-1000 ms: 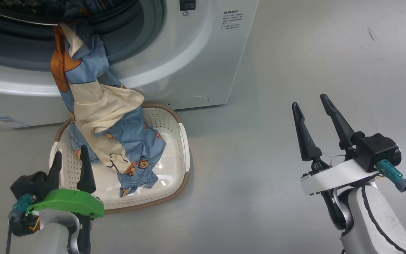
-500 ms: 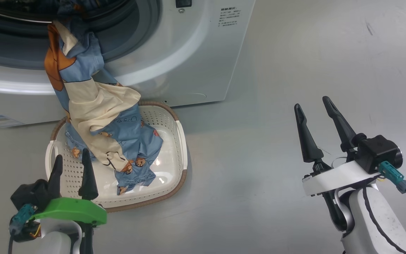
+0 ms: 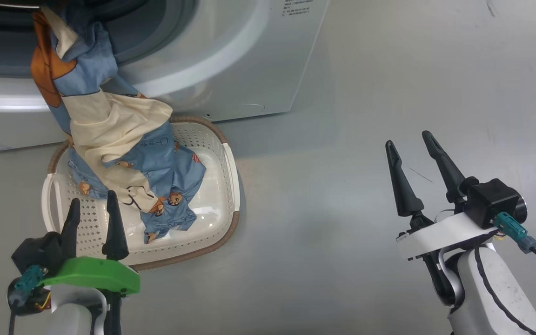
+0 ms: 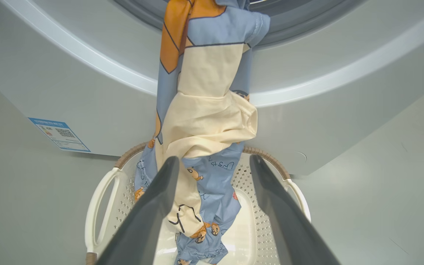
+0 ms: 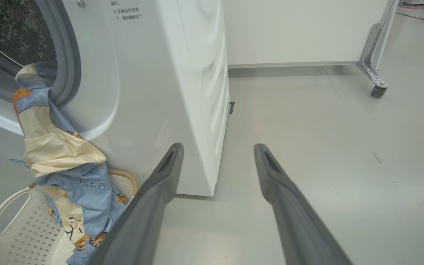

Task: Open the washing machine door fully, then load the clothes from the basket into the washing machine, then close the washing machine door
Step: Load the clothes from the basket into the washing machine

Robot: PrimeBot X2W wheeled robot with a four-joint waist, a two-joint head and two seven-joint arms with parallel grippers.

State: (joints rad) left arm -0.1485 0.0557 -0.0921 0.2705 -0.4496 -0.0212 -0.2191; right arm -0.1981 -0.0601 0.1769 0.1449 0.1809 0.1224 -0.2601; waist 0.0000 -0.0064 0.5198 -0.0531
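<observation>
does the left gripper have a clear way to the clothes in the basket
Probably yes: the open left gripper points at the clothes hanging from the washing machine into the basket, nothing between.

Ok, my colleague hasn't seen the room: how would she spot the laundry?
Find the big white washing machine; a cream perforated basket sits on the floor before it. The laundry hangs from the machine's opening down into that basket: light blue cloth with cartoon figures, a cream panel and an orange patch.

basket (image 3: 231, 174) on floor (image 3: 342, 139) before washing machine (image 3: 231, 60) | clothes (image 3: 110, 130) hang from its opening down into basket
</observation>
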